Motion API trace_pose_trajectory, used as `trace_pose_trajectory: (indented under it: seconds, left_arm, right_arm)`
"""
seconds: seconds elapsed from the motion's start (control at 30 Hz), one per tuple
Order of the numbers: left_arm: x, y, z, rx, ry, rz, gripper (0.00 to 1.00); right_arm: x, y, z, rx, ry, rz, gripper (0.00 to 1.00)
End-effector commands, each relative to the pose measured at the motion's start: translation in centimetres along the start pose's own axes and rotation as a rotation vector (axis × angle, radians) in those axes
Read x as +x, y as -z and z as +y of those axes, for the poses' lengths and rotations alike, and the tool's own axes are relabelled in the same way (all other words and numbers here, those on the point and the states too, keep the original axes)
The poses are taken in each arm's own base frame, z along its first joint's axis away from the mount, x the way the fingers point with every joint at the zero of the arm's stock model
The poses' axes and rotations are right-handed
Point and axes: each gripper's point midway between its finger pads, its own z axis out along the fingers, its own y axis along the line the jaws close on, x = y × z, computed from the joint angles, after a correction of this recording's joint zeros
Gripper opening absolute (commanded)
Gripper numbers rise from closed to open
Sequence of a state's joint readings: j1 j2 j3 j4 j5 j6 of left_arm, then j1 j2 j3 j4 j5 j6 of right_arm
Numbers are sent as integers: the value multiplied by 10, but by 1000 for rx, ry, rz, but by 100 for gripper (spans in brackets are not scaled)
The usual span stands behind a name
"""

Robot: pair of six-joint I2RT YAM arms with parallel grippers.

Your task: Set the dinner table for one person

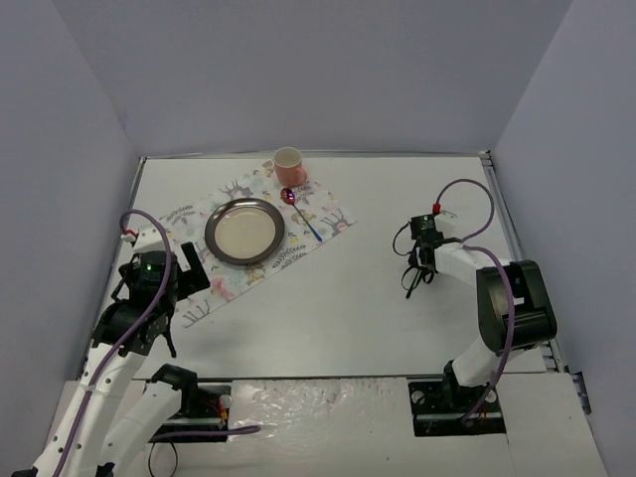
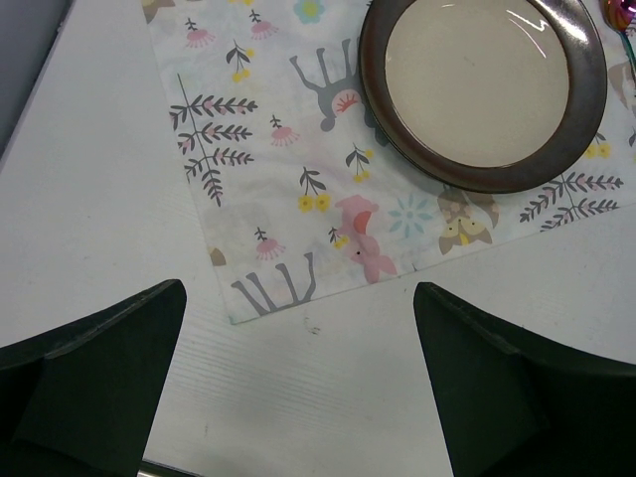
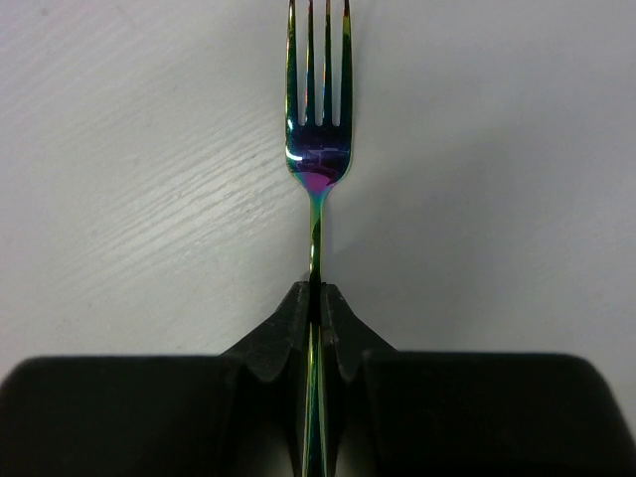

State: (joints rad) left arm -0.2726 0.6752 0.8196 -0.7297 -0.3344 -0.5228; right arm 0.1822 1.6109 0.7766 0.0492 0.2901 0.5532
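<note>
The dinner table [image 1: 348, 308] is a plain white tabletop. On its left lies a placemat [image 1: 221, 286] printed with animals, bearing a brown-rimmed plate [image 1: 244, 231], an iridescent spoon [image 1: 303, 216] and a pink cup [image 1: 288, 164]. My left gripper [image 1: 192, 270] is open and empty, hovering by the placemat's near corner [image 2: 268, 149], with the plate [image 2: 482, 89] ahead of it. My right gripper [image 1: 410, 278] is shut on an iridescent fork [image 3: 318, 149], gripping the handle [image 3: 316, 293], tines pointing away over bare table at the right.
Grey walls enclose the table on three sides. The table's right edge [image 1: 502, 219] runs close to the right arm. The spoon's bowl shows at the top right corner of the left wrist view [image 2: 621, 20].
</note>
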Motion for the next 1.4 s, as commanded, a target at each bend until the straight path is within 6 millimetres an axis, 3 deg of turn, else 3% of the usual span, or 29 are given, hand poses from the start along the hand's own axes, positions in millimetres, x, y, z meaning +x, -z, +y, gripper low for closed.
trace_pose_trajectory:
  seconds: [0.0,0.07,0.37,0.5,0.57,0.7,0.97,1.03,1.17,1.37]
  left_arm:
    - [-22,8,1,-11,18,-45,97]
    - [-23,11,1,-13,16,-31,97]
    - [-46,41,5,-58,48,18,97]
    - [-56,58,10,-82,54,45,97]
    - [-61,68,12,-84,55,44,97]
    - [-73,86,16,-72,67,16,97]
    - [-94,108,22,-33,41,-87,97]
    - [-99,114,24,-32,31,-103,97]
    - [-95,116,25,-27,44,-99,97]
    - [-72,110,29,-51,127,-44,97]
  right_arm:
    - [-40,51,50,-102,120,-138,0]
    - [-56,77,82,-185,152,-196,0]
    - [-59,192,224,-609,396,-302,0]
    - [-24,230,284,-773,525,-284,0]
    - [-4,237,316,-833,587,-264,0]
    - [17,270,365,-956,641,-268,0]
    - [68,275,438,-1094,680,-191,0]
    - [92,274,457,-1139,693,-154,0]
    - [115,283,480,-1203,695,-133,0]
    - [141,292,513,-1281,671,-146,0]
